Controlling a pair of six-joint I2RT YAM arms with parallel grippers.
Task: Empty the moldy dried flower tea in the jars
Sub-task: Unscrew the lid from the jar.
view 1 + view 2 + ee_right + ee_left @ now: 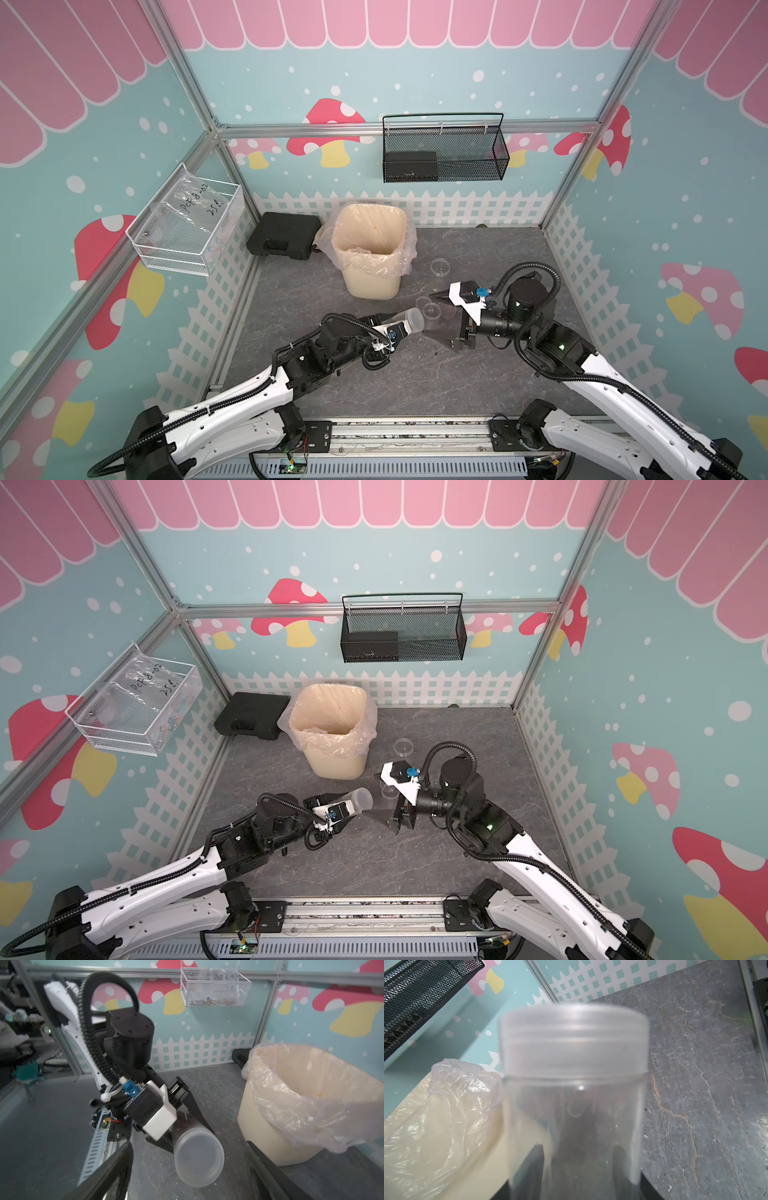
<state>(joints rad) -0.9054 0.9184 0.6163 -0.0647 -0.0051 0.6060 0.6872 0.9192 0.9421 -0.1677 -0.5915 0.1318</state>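
Observation:
My left gripper [397, 326] is shut on a clear jar [409, 320] that lies nearly level above the table, its frosted lid [199, 1157] on and facing the right arm. Reddish-brown dried flower tea [182, 1120] shows inside it. In the left wrist view the jar [573, 1095] fills the middle, and the dark fingers [529, 1169] show through its wall. My right gripper [438, 318] is open; its fingers [112, 1167] stand on either side of the lid, apart from it. Two more clear jars [430, 309] stand on the table beneath the right gripper.
The cream, plastic-lined waste bin [370, 282] stands just behind the grippers, its mouth open. A loose clear lid [439, 266] lies right of it. A black case [282, 241] sits at the back left. A black mesh basket [444, 153] and a white wire basket [187, 224] hang on the walls.

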